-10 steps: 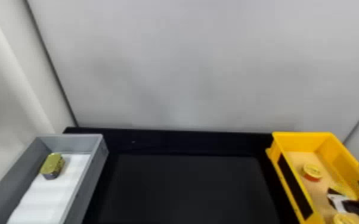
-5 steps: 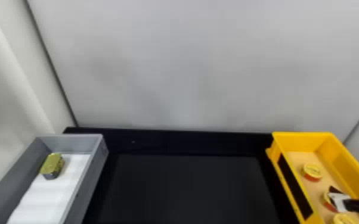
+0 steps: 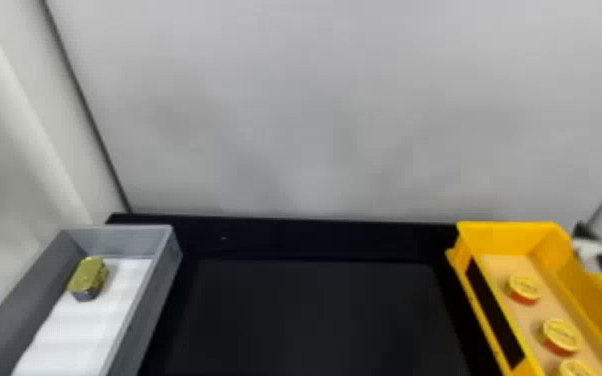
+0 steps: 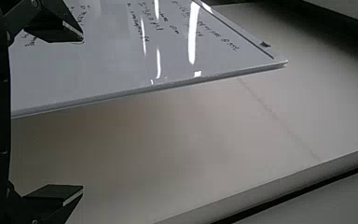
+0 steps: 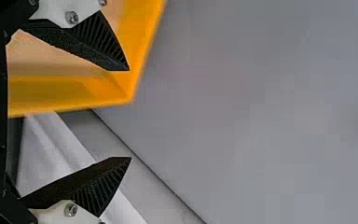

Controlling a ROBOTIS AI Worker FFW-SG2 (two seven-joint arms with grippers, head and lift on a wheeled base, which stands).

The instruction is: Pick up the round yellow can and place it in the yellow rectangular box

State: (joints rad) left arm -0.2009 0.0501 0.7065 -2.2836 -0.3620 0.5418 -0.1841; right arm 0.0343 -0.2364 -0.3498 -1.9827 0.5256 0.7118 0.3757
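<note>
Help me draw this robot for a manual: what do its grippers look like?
The right gripper is black, with pointed, wedge-shaped fingers, ribbed on one side, and white mounts with silvery screws. The left gripper is black too, its tapering fingers edged with a greyish strip.

The yellow rectangular box point(image 3: 507, 235) stood open-topped at the right of the head view, with a pale tan bottom and a dark strip along its left wall. Inside, lids up and well clear of the far wall, the far can point(image 3: 524, 286), middle can point(image 3: 561, 336) and near can point(image 3: 577, 369) formed a row. Each was round and yellow-topped; red-orange sides showed on the far two.
</note>
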